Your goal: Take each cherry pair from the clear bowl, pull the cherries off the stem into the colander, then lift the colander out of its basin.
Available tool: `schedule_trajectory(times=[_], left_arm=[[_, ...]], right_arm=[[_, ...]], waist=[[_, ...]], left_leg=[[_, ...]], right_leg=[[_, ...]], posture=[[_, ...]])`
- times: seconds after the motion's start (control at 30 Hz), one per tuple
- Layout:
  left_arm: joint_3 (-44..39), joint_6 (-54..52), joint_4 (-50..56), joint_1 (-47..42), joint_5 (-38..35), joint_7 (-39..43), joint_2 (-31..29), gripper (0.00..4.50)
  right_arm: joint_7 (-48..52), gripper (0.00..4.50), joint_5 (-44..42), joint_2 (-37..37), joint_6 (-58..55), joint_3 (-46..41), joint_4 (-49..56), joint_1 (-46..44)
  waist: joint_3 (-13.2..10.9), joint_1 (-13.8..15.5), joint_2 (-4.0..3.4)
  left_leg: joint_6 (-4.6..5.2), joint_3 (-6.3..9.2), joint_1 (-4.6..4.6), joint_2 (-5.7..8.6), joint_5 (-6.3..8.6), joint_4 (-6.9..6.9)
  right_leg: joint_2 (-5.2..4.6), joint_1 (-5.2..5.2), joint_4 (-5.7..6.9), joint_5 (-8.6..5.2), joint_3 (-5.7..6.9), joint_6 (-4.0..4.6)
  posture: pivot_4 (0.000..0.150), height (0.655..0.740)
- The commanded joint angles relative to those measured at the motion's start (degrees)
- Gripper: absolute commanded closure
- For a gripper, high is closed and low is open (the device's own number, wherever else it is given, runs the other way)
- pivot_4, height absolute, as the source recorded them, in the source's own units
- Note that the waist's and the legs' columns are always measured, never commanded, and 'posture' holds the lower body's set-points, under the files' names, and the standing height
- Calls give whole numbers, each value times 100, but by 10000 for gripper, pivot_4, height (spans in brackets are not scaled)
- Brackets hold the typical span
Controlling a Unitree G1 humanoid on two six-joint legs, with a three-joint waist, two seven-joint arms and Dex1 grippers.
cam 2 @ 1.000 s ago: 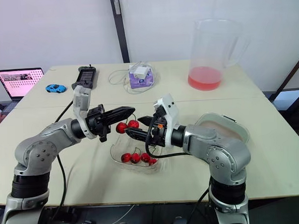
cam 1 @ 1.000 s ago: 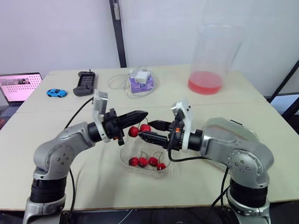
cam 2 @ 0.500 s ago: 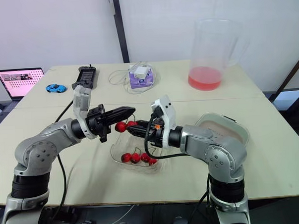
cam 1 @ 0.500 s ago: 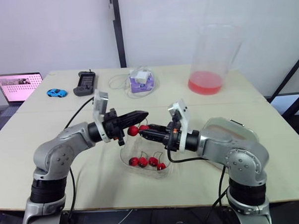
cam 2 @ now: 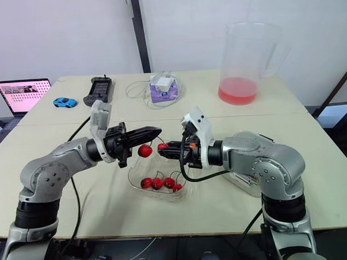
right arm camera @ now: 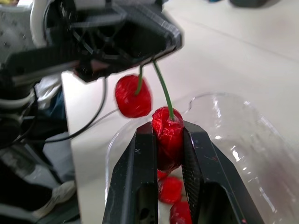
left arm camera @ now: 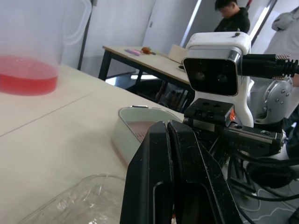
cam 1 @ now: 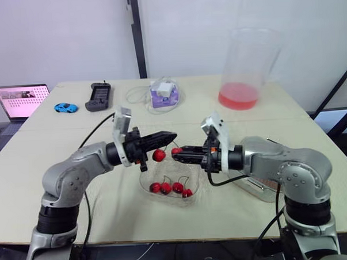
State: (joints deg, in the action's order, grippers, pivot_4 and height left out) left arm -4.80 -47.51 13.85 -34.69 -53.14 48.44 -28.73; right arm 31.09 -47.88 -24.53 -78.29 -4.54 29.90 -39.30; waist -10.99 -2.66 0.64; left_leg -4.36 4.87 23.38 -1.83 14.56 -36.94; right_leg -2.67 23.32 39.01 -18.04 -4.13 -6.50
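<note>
Pinching stem [right arm camera: 163,91], left end effector [cam 1: 172,136] closed; right end effector [cam 2: 163,147] clamped on cherry [right arm camera: 167,135] above clear bowl [right arm camera: 233,130].

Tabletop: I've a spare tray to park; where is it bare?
Bare: between the purple box and the pitcher, and the near left corner before the toy car. Crowded: the centre, where left hand and right hand meet over the clear bowl.

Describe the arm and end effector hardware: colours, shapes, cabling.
The left arm and right arm have rounded silver-grey shells with black joint bands. Each wrist carries a white boxy camera module. The left end effector and right end effector each have two long, tapered black fingers. Black cables loop off the forearms.
</note>
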Motion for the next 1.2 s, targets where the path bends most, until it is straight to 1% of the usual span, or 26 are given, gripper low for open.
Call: schedule_trajectory(times=[0.03, 0.13, 0.37, 0.63, 0.77, 0.83, 0.9, 1.0, 1.03, 1.13, 1.2], left_arm=[[-113, 128, -2, -171, -31, 83, -4, 45000], [-96, 171, -47, -150, -21, 135, 6, 45000], [-70, 202, -60, -154, -36, 159, 36, 45000], [-90, 187, -23, -160, -55, 116, 75, 45000], [-102, 162, 14, -144, -71, 102, 47, 45000], [-105, 159, 17, -128, -71, 114, 31, 45000], [-102, 166, 6, -112, -57, 137, 14, 45000], [-78, 205, -39, -97, -2, 189, -1, 45000], [-49, 222, -69, -99, 36, 204, 2, 45000], [1, 256, -119, -97, 81, 207, 54, 45000], [33, 280, -123, -83, 105, 228, 77, 45000]], right_arm=[[13, 38322, -250, -224, -296, 38, 121, 3], [0, 38322, -466, -345, -519, 17, 235, 90], [-88, 38322, -649, -615, -577, -62, 351, 141], [-153, 38322, -951, -691, -684, -164, 470, 262], [-186, 38322, -1175, -647, -574, -471, 359, 83], [-187, 38322, -1177, -701, -327, -692, 356, -18], [-142, 38322, -887, -1010, 123, -799, 472, -24], [-18, 38322, -467, -1748, 625, -1006, 438, 137], [191, 38322, -234, -2207, 855, -1155, 392, 397], [1001, 38322, 522, -3438, 1691, -1449, -246, 1279], [1464, 38322, 736, -3996, 2010, -1469, -628, 1629]], waist=[[0, 10, 0], [0, 12, 1], [-1, 13, 2], [-1, 11, 2], [-1, 15, 2], [-1, 13, 2], [-1, 18, 2], [-4, 43, 6], [-5, 64, 7], [-6, 129, 9], [-6, 147, 9]], left_leg=[[0, 0, 0, 0, 0, 0], [0, 0, 2, 0, 0, -1], [0, 0, 2, 0, 0, 0], [0, 0, 2, 0, 0, -1], [0, 0, 2, 0, 0, -1], [0, 0, 2, 0, 0, -1], [0, 0, 2, 0, 0, 0], [1, -1, 6, 1, 1, 0], [1, -1, 7, 1, 1, -1], [9, 0, 8, 1, 5, 0], [17, -8, 8, 1, 10, -2]], right_leg=[[0, 0, 0, 0, 0, 0], [-1, 0, -1, 0, 0, 0], [-1, 0, -2, 0, 1, 0], [-1, 0, -2, 0, 0, 0], [0, 0, -3, 0, 0, 0], [-1, 0, -3, 0, 0, 0], [0, 0, -3, 0, 1, 0], [-2, -1, -10, -1, 1, -1], [-2, -3, -15, -1, 2, -1], [-3, -16, -41, 0, 7, -3], [-4, -21, -55, 2, 4, -6]], posture=[[1500, 7332], [1500, 7332], [1500, 7332], [1500, 7332], [1500, 7332], [1500, 7332], [1500, 7332], [1500, 7332], [1500, 7332], [1500, 7332], [1500, 7332]])
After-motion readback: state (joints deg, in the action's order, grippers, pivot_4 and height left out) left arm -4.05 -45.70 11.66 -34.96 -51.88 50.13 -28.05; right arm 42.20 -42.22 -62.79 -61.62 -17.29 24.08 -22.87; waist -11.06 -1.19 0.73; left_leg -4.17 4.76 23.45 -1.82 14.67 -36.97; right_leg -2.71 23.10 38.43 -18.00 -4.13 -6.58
